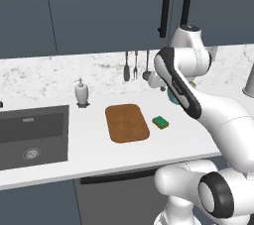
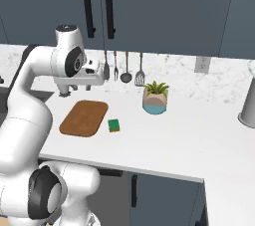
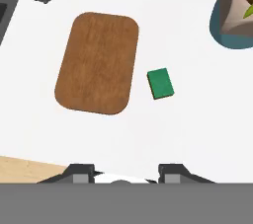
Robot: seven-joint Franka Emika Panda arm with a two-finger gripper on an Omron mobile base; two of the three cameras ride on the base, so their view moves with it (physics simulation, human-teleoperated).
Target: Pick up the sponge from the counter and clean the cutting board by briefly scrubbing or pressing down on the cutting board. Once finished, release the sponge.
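While the tool (image 3: 126, 174) hangs high over the tabletop (image 3: 197, 129) with its jaws spread and nothing held, the sponge (image 3: 160, 83) lies just beside the cutting board (image 3: 97, 62), apart from it, toward the potted plant (image 3: 236, 16). To grasp well, I would centre over the sponge, align the fingers across its short sides, then descend straight. No writing is legible.

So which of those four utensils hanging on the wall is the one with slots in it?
The spatula, rightmost of the four and nearest the potted plant. Its flat head is slotted; the ladle beside it has a round bowl, and the fork has prongs.
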